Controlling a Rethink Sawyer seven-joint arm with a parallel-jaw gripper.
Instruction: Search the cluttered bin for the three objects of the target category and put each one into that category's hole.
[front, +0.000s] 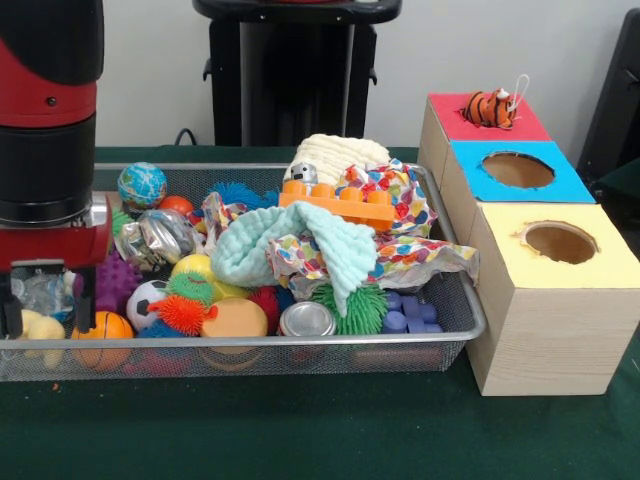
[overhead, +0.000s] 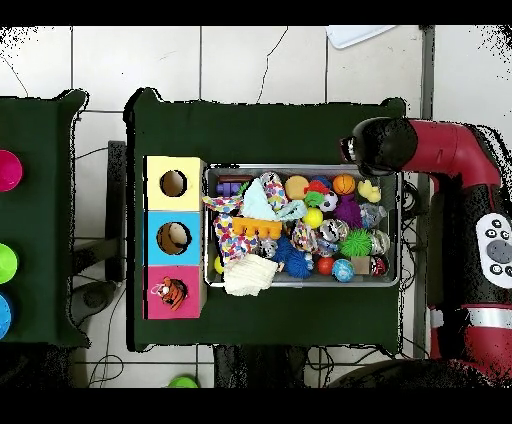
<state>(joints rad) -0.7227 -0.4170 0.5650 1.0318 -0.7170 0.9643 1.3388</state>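
gripper (front: 25, 310): lower left of frame, over the pale yellow plush (front: 38, 335); finger spread cannot be told
tip: descend straight onto it; avoid wire-mesh bin (front: 478, 322) rim
striped tiger plush (front: 490, 108): sits on red hole (front: 485, 118), upper right

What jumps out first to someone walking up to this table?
A wire basket heaped with bright toys fills the middle. The red and black arm hangs over its left end in the front view, gripper low. A striped plush tiger sits on the red-topped box.
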